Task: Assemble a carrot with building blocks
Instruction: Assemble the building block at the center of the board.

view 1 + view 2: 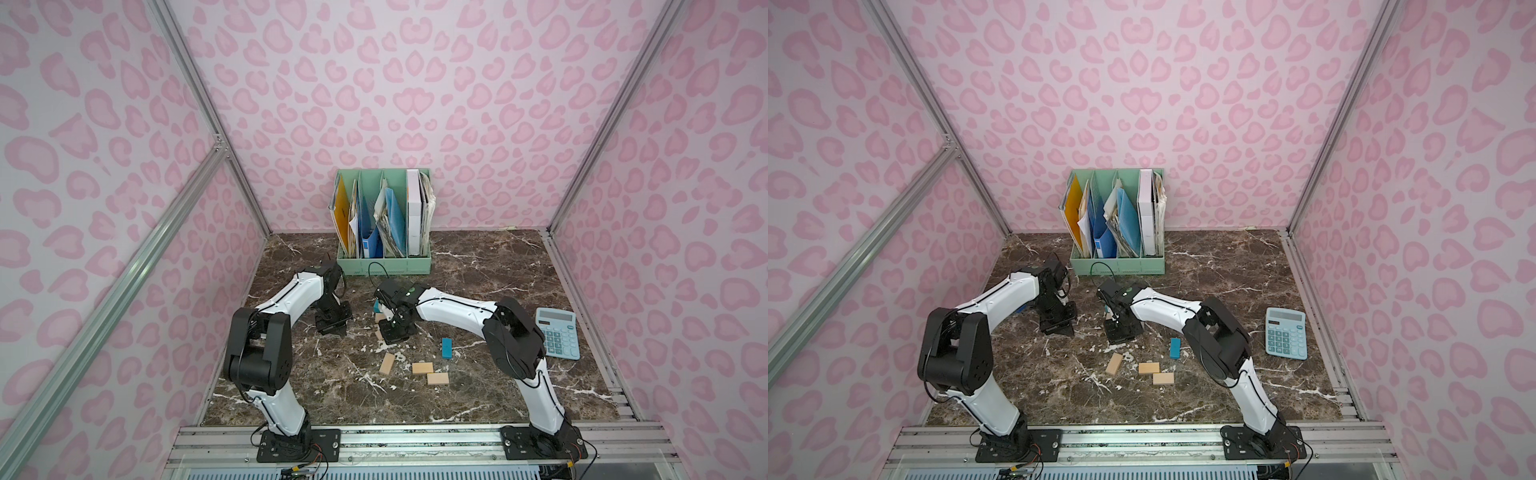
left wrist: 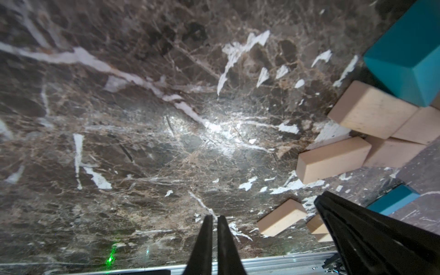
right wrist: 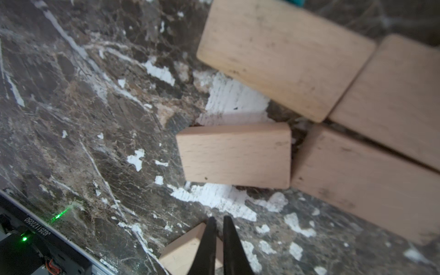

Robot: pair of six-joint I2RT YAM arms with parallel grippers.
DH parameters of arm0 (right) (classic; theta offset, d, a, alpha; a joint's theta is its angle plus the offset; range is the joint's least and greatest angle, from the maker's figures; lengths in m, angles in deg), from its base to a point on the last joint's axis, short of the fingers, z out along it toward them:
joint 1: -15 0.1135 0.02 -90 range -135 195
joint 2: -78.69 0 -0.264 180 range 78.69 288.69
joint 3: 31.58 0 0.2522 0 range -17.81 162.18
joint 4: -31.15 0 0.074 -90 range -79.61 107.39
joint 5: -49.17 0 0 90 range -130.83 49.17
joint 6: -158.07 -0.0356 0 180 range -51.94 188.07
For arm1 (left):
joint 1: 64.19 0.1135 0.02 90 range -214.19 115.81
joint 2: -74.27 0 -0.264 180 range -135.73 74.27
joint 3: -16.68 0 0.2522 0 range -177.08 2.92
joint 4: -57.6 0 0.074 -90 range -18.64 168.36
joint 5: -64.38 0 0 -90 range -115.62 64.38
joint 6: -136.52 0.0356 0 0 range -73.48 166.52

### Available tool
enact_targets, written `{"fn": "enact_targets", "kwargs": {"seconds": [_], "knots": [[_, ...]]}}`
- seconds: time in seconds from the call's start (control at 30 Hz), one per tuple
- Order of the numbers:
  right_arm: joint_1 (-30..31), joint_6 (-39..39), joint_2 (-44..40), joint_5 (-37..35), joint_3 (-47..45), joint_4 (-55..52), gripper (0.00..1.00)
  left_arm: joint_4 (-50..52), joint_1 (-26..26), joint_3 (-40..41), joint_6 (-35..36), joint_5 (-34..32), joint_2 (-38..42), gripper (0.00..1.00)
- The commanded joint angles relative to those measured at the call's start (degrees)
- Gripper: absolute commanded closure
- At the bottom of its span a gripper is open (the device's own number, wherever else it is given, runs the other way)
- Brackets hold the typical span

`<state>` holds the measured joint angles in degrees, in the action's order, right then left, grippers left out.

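Lying flat on the glossy brown, white-veined marble worktop (image 1: 478, 270), smooth pale wooden blocks (image 3: 283, 54) with rounded corners abut as the partial carrot (image 1: 380, 318), centre of the frame in a top view; a teal rectangular block (image 1: 446, 347) sits lower right of it. The left end effector (image 2: 215, 217) and right end effector (image 3: 220, 220) each have fingers together, empty. A white printed code (image 3: 38, 234) is upside down, unreadable.

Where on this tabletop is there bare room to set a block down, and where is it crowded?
Bare marble tabletop spans the front strip between the arm bases, nearer than the three loose tan blocks. Also free: the back right, between file organizer and calculator. Crowded: the centre, where the right gripper hangs by the tan block cluster.
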<state>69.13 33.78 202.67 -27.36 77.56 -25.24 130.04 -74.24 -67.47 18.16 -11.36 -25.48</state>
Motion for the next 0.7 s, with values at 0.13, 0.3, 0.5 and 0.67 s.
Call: {"fn": "enact_targets", "kwargs": {"seconds": [0.13, 0.3, 0.5, 0.67], "knots": [[-0.16, 1.66, 2.95, 0.72, 3.33, -1.46, 0.89, 1.42, 0.10, -1.40, 0.76, 0.68, -1.76, 0.90], [-0.69, 2.19, 5.04, 0.41, 6.11, -2.26, 0.89, 2.01, 0.07, -1.82, 0.85, 0.26, -1.52, 0.90], [-2.10, 2.16, 5.64, -0.52, 6.66, -2.74, 0.90, 1.92, 0.14, -1.31, 0.76, 0.23, -1.33, 0.90], [-2.67, 2.28, 5.47, -1.50, 6.92, -3.07, 0.90, 1.71, 0.16, -1.18, 0.45, 0.15, -0.72, 0.90]]}}
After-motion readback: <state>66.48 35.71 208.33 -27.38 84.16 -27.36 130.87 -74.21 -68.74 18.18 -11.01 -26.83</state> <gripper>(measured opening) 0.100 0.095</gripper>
